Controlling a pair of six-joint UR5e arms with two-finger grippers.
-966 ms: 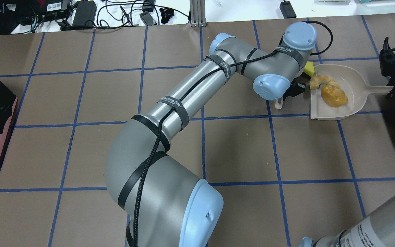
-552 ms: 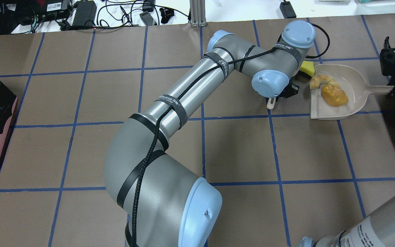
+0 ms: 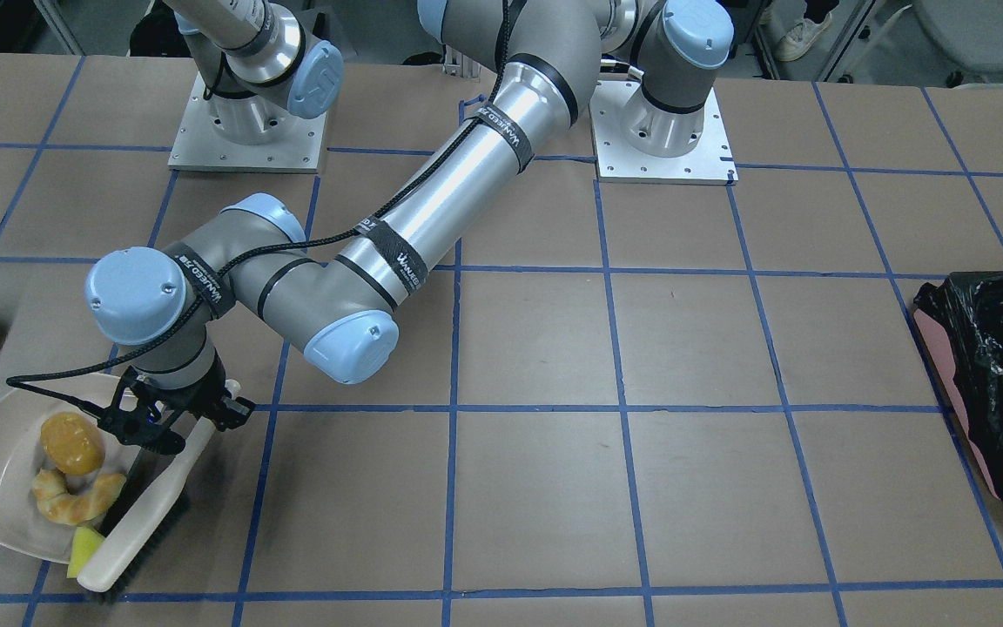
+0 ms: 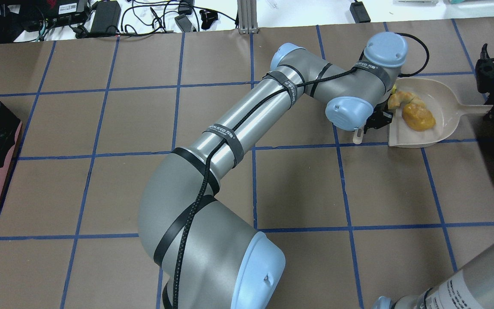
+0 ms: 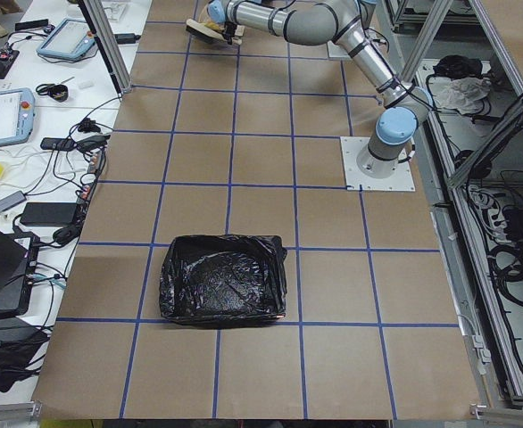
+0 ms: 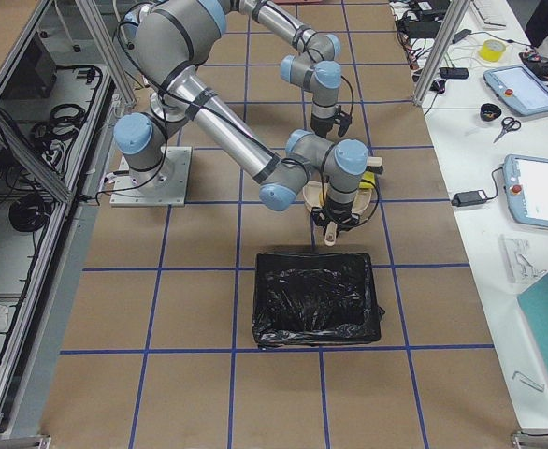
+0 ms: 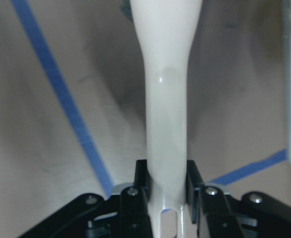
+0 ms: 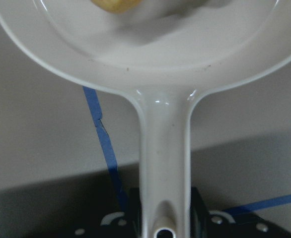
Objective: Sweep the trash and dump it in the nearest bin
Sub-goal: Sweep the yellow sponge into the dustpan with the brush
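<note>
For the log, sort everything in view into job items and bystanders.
Job: brush, in left gripper; dustpan, in right gripper; bun, croissant, sponge; near bin.
Idle: far bin; power brick; tablets.

Black straps (image 3: 403,259) round the left arm (image 3: 458,187) bear white lettering, "WANJEED" as near as I can read it. The white label (image 4: 450,296) on the right arm (image 4: 493,268) is too small to read.
</note>
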